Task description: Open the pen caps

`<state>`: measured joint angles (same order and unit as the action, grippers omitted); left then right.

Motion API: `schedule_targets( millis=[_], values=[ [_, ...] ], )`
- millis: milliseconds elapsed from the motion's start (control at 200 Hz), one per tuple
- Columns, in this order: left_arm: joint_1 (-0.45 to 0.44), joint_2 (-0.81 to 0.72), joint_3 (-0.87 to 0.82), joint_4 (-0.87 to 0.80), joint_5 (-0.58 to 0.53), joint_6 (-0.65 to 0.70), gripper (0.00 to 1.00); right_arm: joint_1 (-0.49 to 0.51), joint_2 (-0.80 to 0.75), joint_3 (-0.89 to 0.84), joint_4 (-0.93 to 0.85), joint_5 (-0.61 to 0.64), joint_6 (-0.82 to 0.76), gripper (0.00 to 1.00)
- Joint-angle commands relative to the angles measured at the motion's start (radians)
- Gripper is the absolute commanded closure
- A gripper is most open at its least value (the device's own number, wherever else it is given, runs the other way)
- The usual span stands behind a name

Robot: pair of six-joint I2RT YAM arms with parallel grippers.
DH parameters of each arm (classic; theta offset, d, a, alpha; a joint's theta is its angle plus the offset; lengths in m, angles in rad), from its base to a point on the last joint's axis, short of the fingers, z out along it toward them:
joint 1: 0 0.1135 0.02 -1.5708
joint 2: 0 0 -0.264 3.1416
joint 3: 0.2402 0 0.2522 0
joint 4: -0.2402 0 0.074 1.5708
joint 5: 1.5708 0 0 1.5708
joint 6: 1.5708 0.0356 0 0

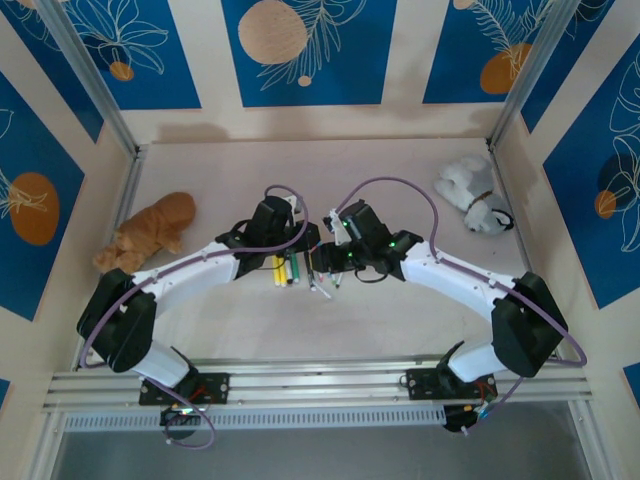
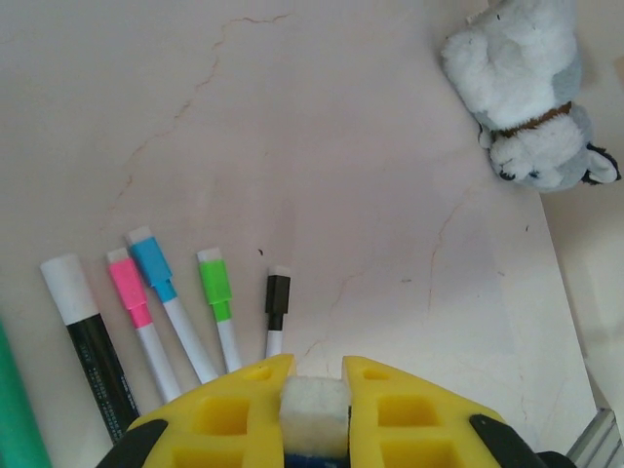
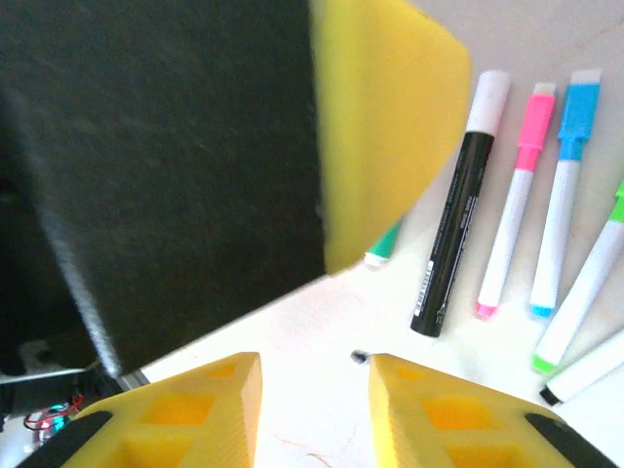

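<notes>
In the left wrist view the left gripper (image 2: 317, 375) sat at 6 o'clock. Its yellow fingers (image 2: 234, 414) were pinched narrow on a small white felt-topped blue piece (image 2: 315, 414) — whether that was a loose cap or the end of a whole pen could not be told.

Beyond it, toward 8 o'clock, a row of slim white marker pens (image 2: 185, 336) lay on the pale beige tabletop (image 2: 341, 146), each with its cap seated. From the 9 o'clock side came a pink plastic cap (image 2: 127, 281), a blue plastic cap (image 2: 151, 261) just beside it, a green plastic cap (image 2: 214, 276) and a stubby black plastic cap (image 2: 278, 292), all with white tips. At the 9 o'clock end of the row lay a thicker black marker (image 2: 97, 366) under a white plastic cap (image 2: 66, 288). A white-and-grey plush dog (image 2: 531, 97) lay at 1 o'clock, well apart from the pens.

In the right wrist view the right gripper (image 3: 314, 375) sat at 6 o'clock with its yellow fingers spread apart and nothing gripped between them. The capped pens lay at 3 o'clock, near it but not touching.

From above, both arms met at the centre of the table over the pens — an orange plush animal (image 1: 150, 235) lay at 9 o'clock.
</notes>
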<state>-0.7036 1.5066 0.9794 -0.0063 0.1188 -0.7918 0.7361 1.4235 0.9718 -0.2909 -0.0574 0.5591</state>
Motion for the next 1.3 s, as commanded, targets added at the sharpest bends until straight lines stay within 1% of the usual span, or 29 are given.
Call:
schedule_targets(
  millis=[0, 195, 220, 275, 300, 385, 480, 545, 610, 675, 801, 851, 916, 1011, 1296],
  values=[
    [-0.003, -0.014, 0.010, 0.014, -0.009, -0.024, 1.00, 0.005, -0.017, -0.017, 0.028, -0.024, 0.008, 0.63],
    [-0.001, -0.023, -0.012, 0.011, -0.029, -0.029, 1.00, -0.020, -0.039, -0.027, -0.017, 0.030, -0.014, 0.63],
    [0.002, -0.025, -0.014, 0.009, -0.026, -0.028, 1.00, -0.023, -0.040, -0.020, -0.059, 0.052, -0.022, 0.66],
    [0.004, -0.033, -0.012, -0.017, -0.025, -0.021, 1.00, -0.020, -0.034, 0.014, -0.190, 0.103, -0.058, 0.75],
    [0.005, -0.037, -0.009, -0.041, -0.027, -0.014, 1.00, -0.008, -0.030, 0.028, -0.254, 0.116, -0.088, 0.77],
    [0.006, -0.071, -0.032, -0.103, -0.054, 0.008, 1.00, 0.050, -0.044, 0.029, -0.395, 0.187, -0.140, 0.76],
    [0.014, -0.120, -0.079, -0.158, -0.087, 0.012, 1.00, 0.101, -0.038, 0.020, -0.469, 0.194, -0.156, 0.71],
    [0.025, -0.154, -0.104, -0.206, -0.100, 0.011, 1.00, 0.148, -0.023, 0.015, -0.483, 0.196, -0.157, 0.67],
    [0.035, -0.200, -0.137, -0.238, -0.105, 0.012, 1.00, 0.208, 0.005, 0.019, -0.494, 0.235, -0.154, 0.62],
    [0.048, -0.252, -0.172, -0.262, -0.106, 0.016, 1.00, 0.270, 0.037, 0.016, -0.487, 0.248, -0.160, 0.57],
    [0.067, -0.332, -0.208, -0.325, -0.129, 0.028, 1.00, 0.352, 0.135, 0.012, -0.451, 0.266, -0.155, 0.57],
    [0.081, -0.354, -0.223, -0.338, -0.127, 0.030, 1.00, 0.377, 0.176, 0.019, -0.442, 0.282, -0.148, 0.59],
    [0.099, -0.384, -0.249, -0.340, -0.119, 0.029, 1.00, 0.392, 0.234, 0.032, -0.439, 0.312, -0.133, 0.61],
    [0.119, -0.432, -0.287, -0.323, -0.110, 0.020, 1.00, 0.403, 0.290, 0.060, -0.460, 0.398, -0.109, 0.64],
    [0.136, -0.451, -0.321, -0.307, -0.097, 0.025, 1.00, 0.393, 0.282, 0.059, -0.428, 0.407, -0.120, 0.65]
  ],
)
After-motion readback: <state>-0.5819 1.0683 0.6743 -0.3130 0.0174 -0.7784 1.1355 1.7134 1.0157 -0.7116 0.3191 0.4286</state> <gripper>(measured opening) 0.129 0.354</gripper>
